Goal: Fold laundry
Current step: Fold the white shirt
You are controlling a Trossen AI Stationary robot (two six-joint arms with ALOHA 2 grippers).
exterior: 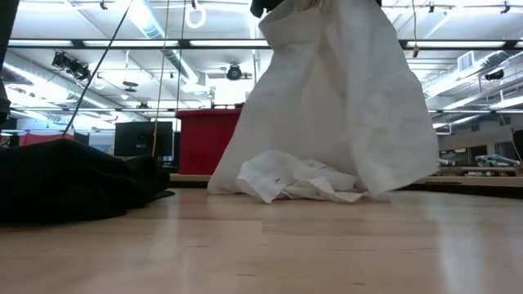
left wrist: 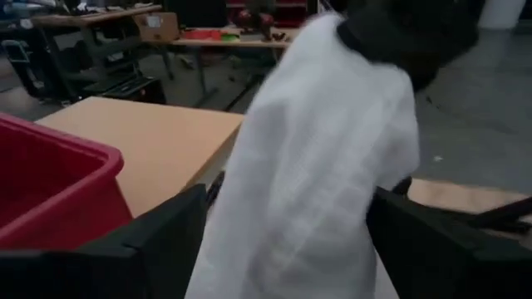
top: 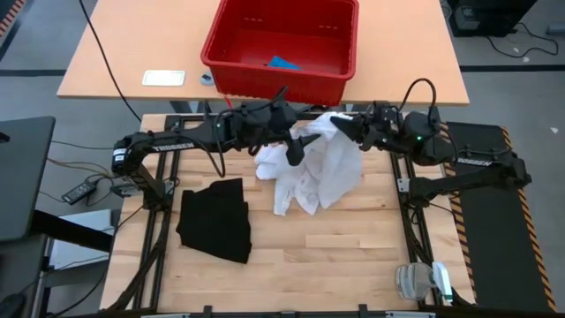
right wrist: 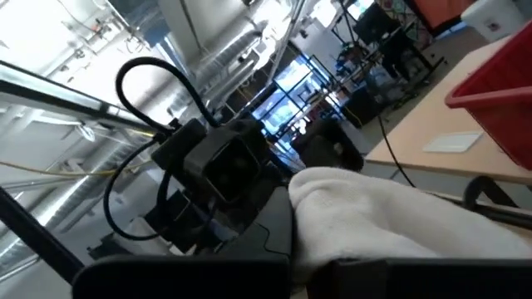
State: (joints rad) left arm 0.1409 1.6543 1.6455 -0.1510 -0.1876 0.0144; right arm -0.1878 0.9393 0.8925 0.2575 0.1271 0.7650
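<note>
From the high view I see the white T-shirt (top: 313,168) bunched at the centre of the bench (top: 353,256), its top lifted between my two arms. The right end effector (top: 346,126), just right of centre near the top, is clamped shut on the shirt's upper edge. The left end effector (top: 296,148) sits beside the cloth at centre, fingers spread apart with fabric against them, not pinching it. The black garment (top: 214,219) lies flat at lower left, well apart from both. A small bright blue piece (top: 283,64) rests inside the red basket (top: 238,26) at the top.

In the low view the T-shirt (exterior: 343,106) hangs from the top of the frame, its hem crumpled on the bench; the black garment (exterior: 73,188) lies at left.

In the left wrist view, white cloth (left wrist: 324,166) drapes between wide-open fingers (left wrist: 158,241).

In the right wrist view, bunched shirt fabric (right wrist: 366,216) sits at the closed fingers along the bottom edge.
</note>
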